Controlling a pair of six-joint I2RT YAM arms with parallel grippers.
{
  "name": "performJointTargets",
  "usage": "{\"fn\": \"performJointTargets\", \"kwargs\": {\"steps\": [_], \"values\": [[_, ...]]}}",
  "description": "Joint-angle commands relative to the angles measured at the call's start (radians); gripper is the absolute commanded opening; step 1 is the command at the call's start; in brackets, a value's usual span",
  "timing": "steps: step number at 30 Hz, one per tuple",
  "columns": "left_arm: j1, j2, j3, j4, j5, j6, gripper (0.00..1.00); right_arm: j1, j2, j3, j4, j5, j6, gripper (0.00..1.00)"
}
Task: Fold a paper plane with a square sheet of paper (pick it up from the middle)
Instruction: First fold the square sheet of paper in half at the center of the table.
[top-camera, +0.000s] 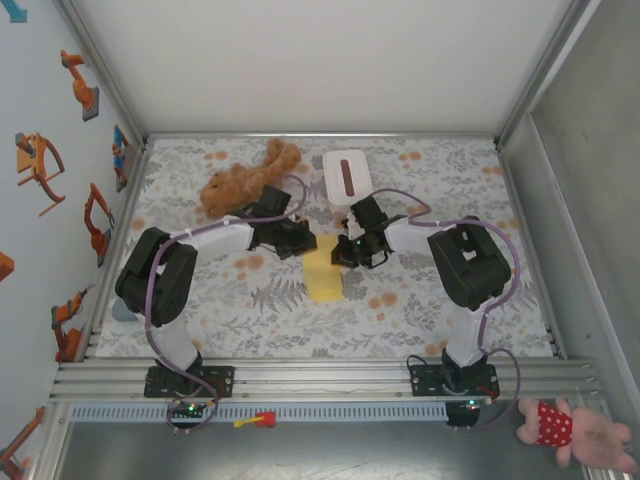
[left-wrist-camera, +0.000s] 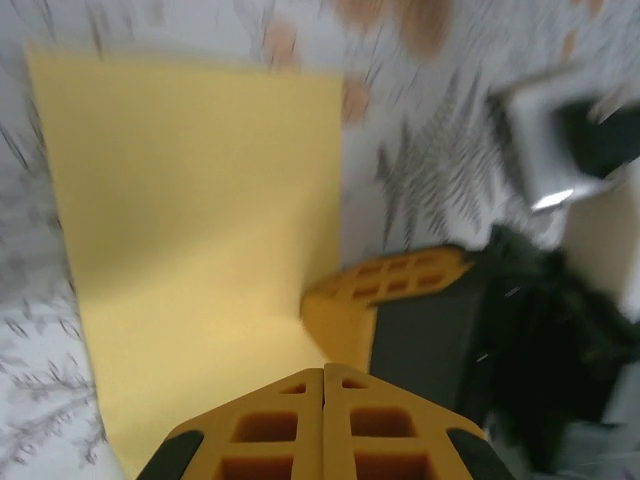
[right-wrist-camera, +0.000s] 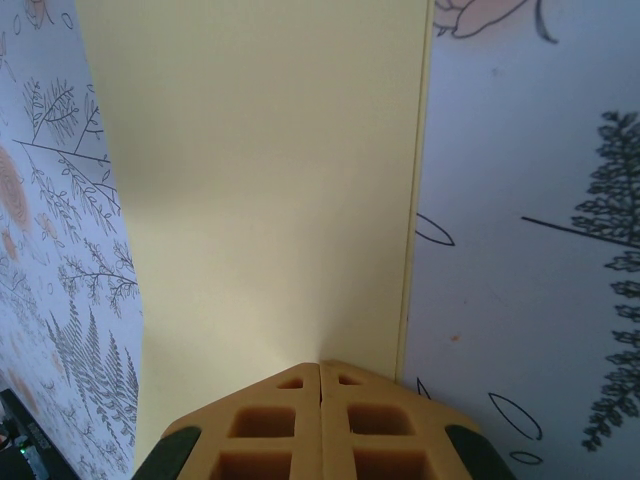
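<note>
The pale-yellow sheet of paper (top-camera: 323, 274) lies flat on the patterned table as a narrow rectangle, doubled over. In the right wrist view the paper (right-wrist-camera: 260, 190) shows two stacked edges along its right side. My left gripper (top-camera: 308, 243) and my right gripper (top-camera: 341, 251) meet over its far end. The left gripper (left-wrist-camera: 324, 370) is shut, its tip raised above the paper (left-wrist-camera: 190, 210), with one yellow finger of the right gripper (left-wrist-camera: 385, 285) just beyond it. The right gripper (right-wrist-camera: 320, 363) is also shut, its tip resting on the sheet near the doubled edge. Nothing sits between either pair of jaws.
A white box with a brown slot (top-camera: 347, 176) stands just behind the grippers. A brown plush toy (top-camera: 240, 182) lies at the back left. A pink plush (top-camera: 580, 430) and a small red and yellow item (top-camera: 258, 420) lie in front of the rail. Walls (top-camera: 110, 200) enclose the table.
</note>
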Motion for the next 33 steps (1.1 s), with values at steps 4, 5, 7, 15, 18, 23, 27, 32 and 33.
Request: {"fn": "performJointTargets", "kwargs": {"steps": [4,5,7,15,18,23,27,32,33], "values": [[0.003,0.038,-0.050,0.036,0.091,-0.074,0.03,-0.015,0.112,-0.073,-0.253,0.286,-0.003,0.00],[0.000,0.044,-0.051,0.038,0.098,-0.078,0.03,-0.015,0.109,-0.073,-0.254,0.289,-0.001,0.00],[-0.003,0.052,-0.052,0.037,0.092,-0.080,0.03,-0.015,0.105,-0.073,-0.256,0.292,-0.001,0.00],[-0.001,0.097,-0.056,0.040,0.085,-0.073,0.02,-0.015,0.102,-0.073,-0.254,0.300,0.004,0.00],[0.004,0.111,-0.052,0.002,0.086,-0.049,0.03,-0.015,0.101,-0.074,-0.256,0.303,0.004,0.00],[0.024,0.105,-0.115,0.009,0.080,-0.039,0.02,-0.014,0.103,-0.074,-0.258,0.309,0.004,0.00],[0.057,0.109,-0.205,0.047,0.081,-0.033,0.02,-0.015,0.104,-0.076,-0.258,0.314,0.001,0.00],[0.110,0.049,-0.236,-0.040,0.079,0.044,0.01,-0.015,0.105,-0.079,-0.253,0.317,0.004,0.00],[0.117,0.020,-0.229,-0.062,0.076,0.058,0.02,-0.015,0.104,-0.081,-0.250,0.318,0.006,0.00]]}}
